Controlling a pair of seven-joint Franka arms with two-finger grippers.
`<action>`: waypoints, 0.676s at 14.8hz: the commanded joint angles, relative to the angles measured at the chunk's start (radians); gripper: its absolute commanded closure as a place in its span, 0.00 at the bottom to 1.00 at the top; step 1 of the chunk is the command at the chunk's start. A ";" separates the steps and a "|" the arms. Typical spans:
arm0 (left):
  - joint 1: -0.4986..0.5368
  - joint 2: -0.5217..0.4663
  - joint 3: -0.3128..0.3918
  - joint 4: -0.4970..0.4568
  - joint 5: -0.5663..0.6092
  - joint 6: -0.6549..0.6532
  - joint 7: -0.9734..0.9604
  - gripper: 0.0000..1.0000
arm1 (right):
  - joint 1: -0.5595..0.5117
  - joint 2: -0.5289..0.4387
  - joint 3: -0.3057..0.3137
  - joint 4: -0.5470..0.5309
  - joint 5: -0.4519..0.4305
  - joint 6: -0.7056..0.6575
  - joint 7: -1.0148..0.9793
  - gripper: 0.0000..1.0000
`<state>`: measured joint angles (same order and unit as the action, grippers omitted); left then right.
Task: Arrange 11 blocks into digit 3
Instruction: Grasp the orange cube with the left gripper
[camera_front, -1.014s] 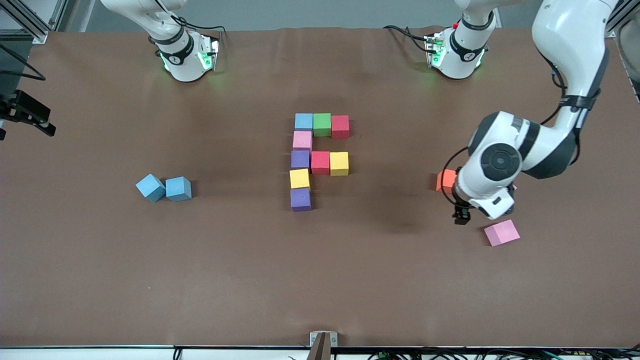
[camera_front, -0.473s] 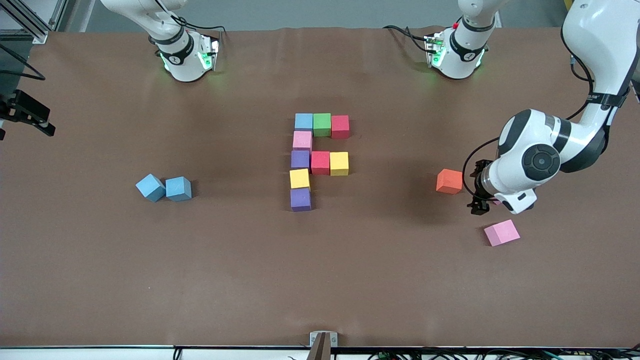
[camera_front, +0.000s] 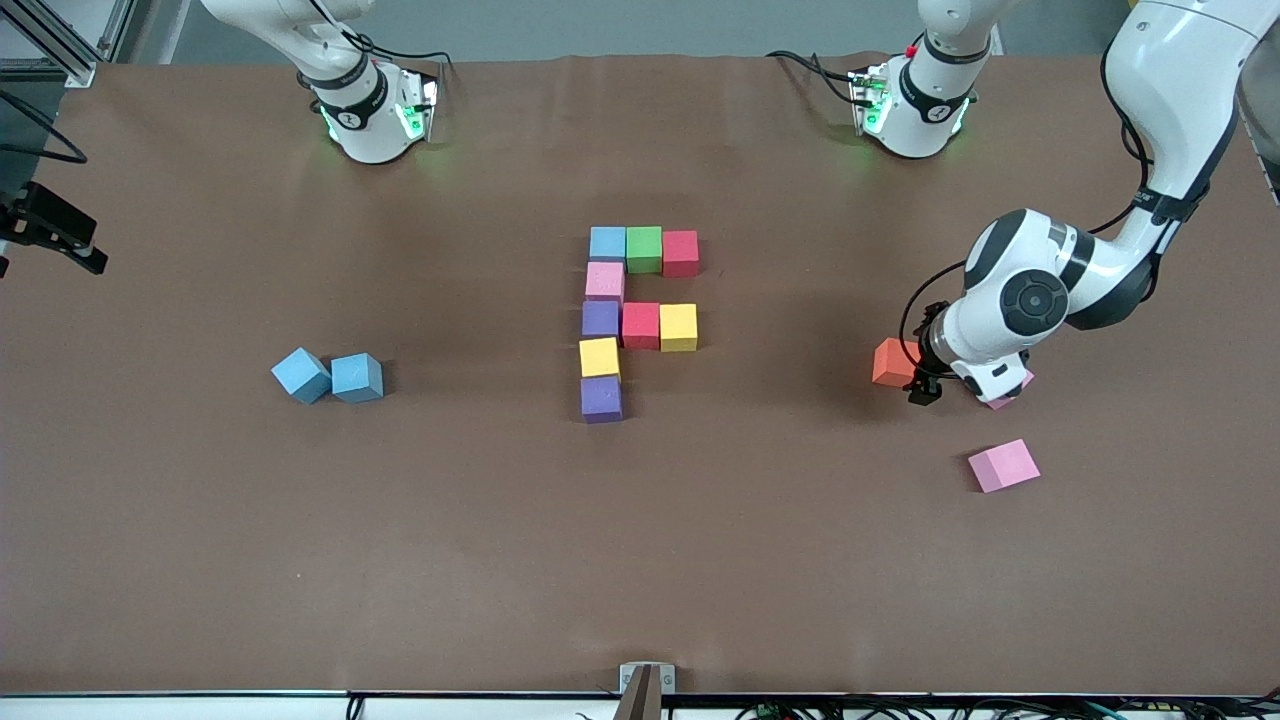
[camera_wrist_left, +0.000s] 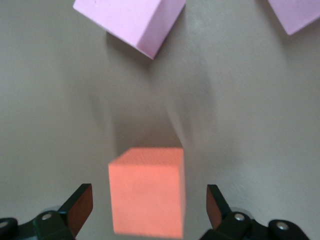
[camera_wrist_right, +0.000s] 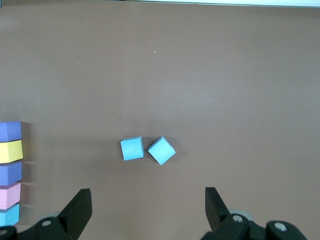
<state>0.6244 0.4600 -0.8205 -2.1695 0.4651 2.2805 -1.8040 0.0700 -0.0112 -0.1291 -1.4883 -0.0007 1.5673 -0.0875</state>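
Observation:
Nine blocks form a figure at the table's middle: blue, green and red in a row, a column of pink, purple, yellow and purple, with red and yellow beside it. My left gripper is open and low around the orange block, which sits untouched between its fingers in the left wrist view. My right gripper is open and empty, high over two blue blocks, and waits.
Two pink blocks lie near the left gripper, one free and one partly under the wrist. The two blue blocks lie toward the right arm's end. A camera mount sits at the near edge.
The left gripper swung away from the free pink block, out toward the left arm's end, then back to the orange block, which it now straddles. The blocks have not moved.

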 joint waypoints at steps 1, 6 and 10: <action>0.032 -0.003 -0.011 -0.049 0.064 0.033 -0.011 0.00 | -0.004 -0.006 0.003 0.002 0.002 -0.007 0.038 0.00; 0.041 0.025 -0.011 -0.055 0.070 0.070 -0.077 0.00 | -0.004 -0.006 0.003 0.000 0.004 -0.009 0.038 0.00; 0.041 0.054 -0.011 -0.050 0.069 0.076 -0.092 0.04 | -0.002 -0.006 0.003 0.002 0.002 -0.006 0.038 0.00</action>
<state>0.6508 0.4972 -0.8201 -2.2138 0.5105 2.3343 -1.8715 0.0700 -0.0112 -0.1291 -1.4883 -0.0006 1.5660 -0.0655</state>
